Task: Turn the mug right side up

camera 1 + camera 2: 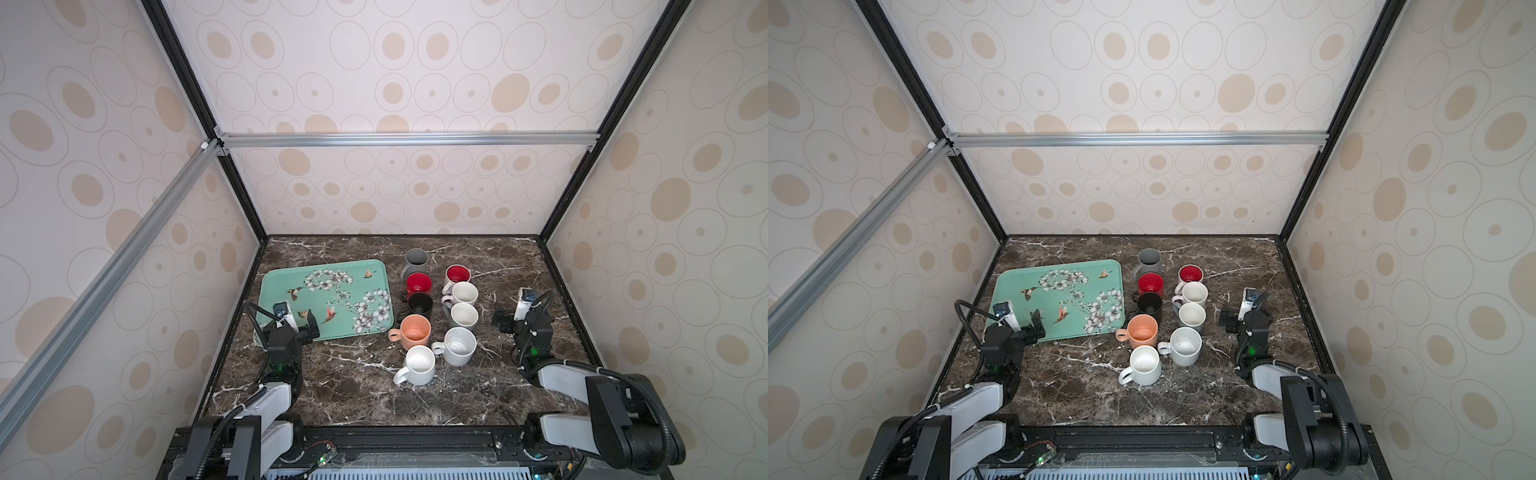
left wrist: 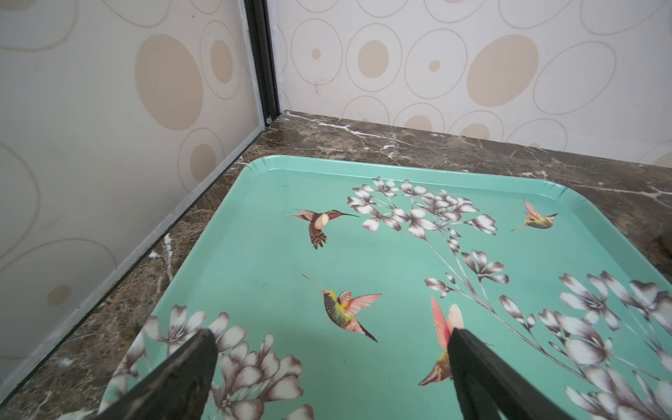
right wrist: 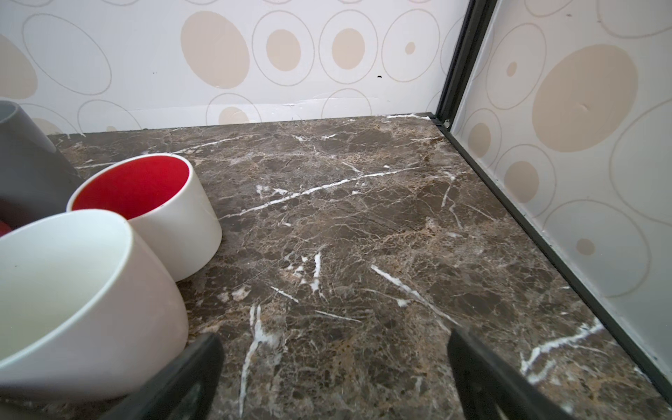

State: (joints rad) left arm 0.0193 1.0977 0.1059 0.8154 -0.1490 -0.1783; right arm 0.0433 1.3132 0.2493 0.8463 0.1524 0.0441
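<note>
Several mugs stand in two rows on the marble table [image 1: 340, 386], right of the tray. All those whose insides I can see are mouth up: a white mug [image 1: 419, 363], a peach mug [image 1: 414, 330], a black mug [image 1: 420, 302] and a white mug with a red inside [image 3: 152, 203]. Whether the grey mug [image 1: 417, 258] at the back shows its mouth or its base is unclear. My left gripper [image 2: 331, 334] is open and empty over the tray's near left corner. My right gripper [image 3: 332, 336] is open over bare marble, right of the mugs and touching none.
A teal tray [image 1: 291, 278] printed with birds and flowers lies at the left with nothing on it. Patterned walls close in the table at the back and on both sides. Bare marble lies in front of the mugs and to their right [image 3: 363, 218].
</note>
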